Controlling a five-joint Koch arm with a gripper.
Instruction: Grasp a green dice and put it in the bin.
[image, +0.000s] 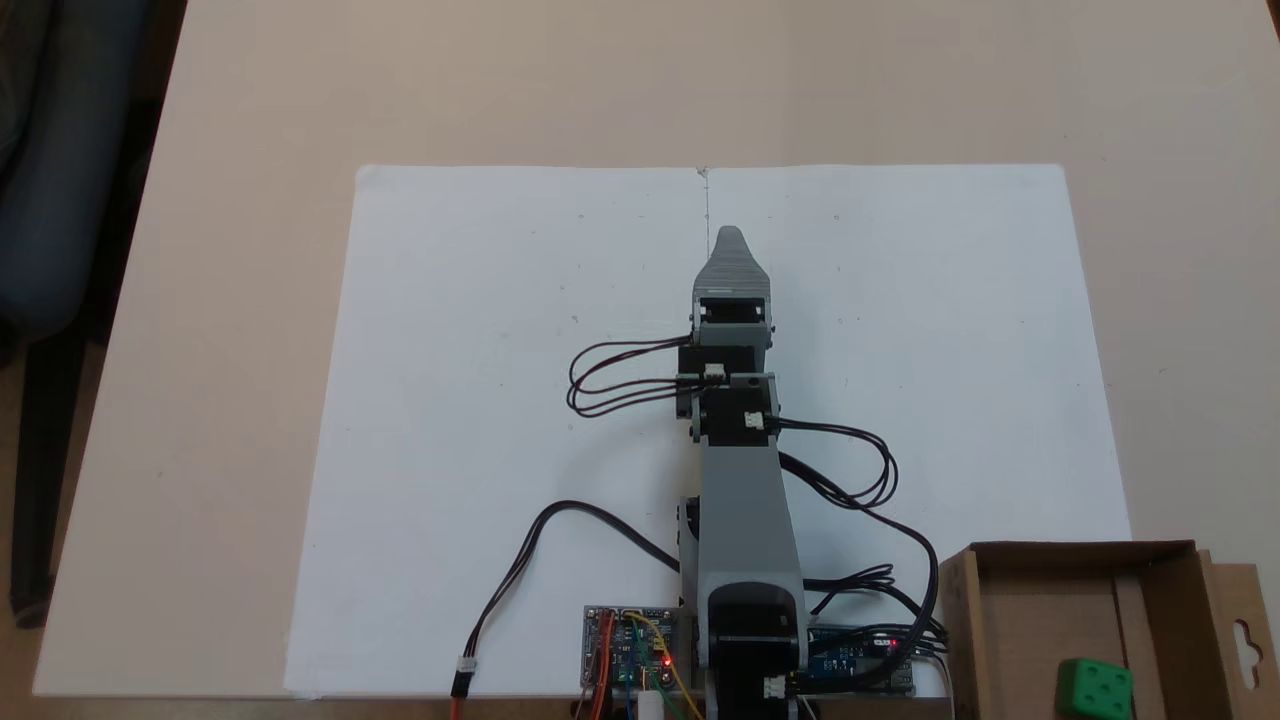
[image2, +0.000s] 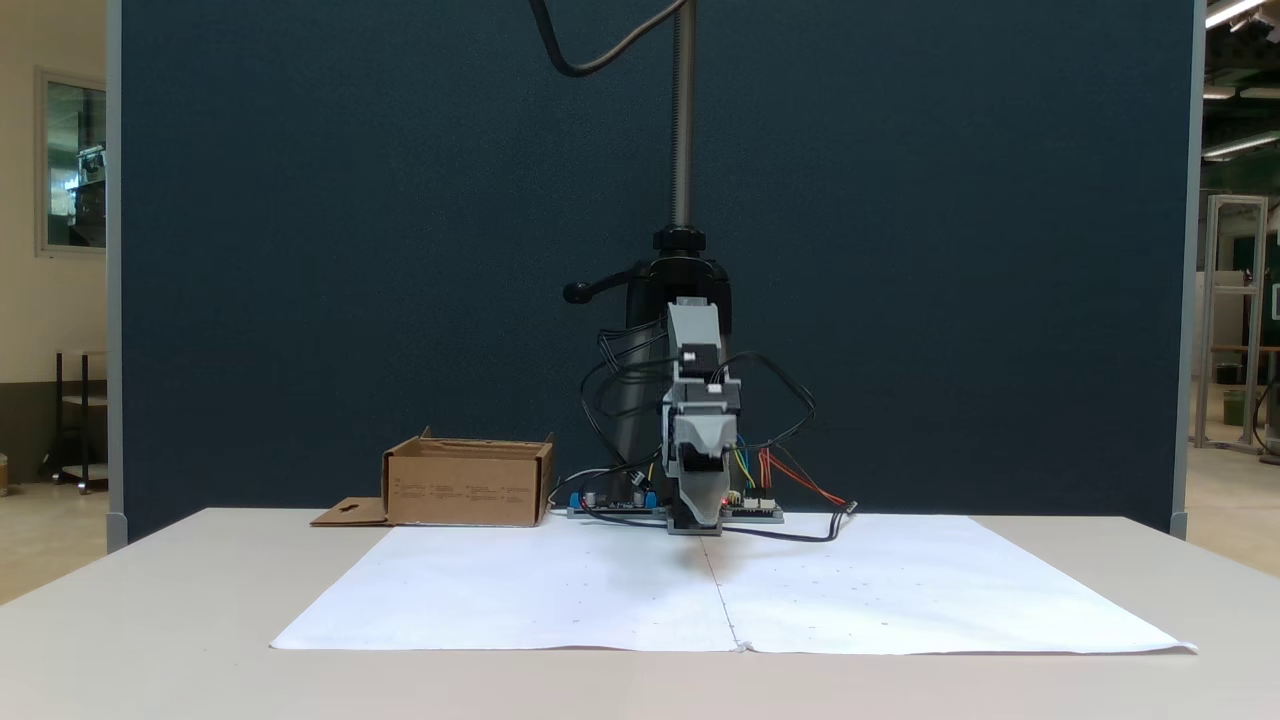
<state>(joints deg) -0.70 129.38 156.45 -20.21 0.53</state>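
Green dice (image: 1094, 688) sits inside bin (image: 958, 620) near arm base, seen from above w/ white paper (image: 480, 400) wide open. Jaws are partly open; front fixed view hides dice behind bin wall (image2: 466, 494).

Dark blue partition (image2: 400, 250) behind beige table (image2: 150, 620); ceiling strip lights (image2: 1235, 12).

One green dice (image: 1094, 688) — lying inside one bin (image: 1040, 610). One arm with one gripper (image: 731, 240). Two white paper sheets (image: 500, 400) — side by side.
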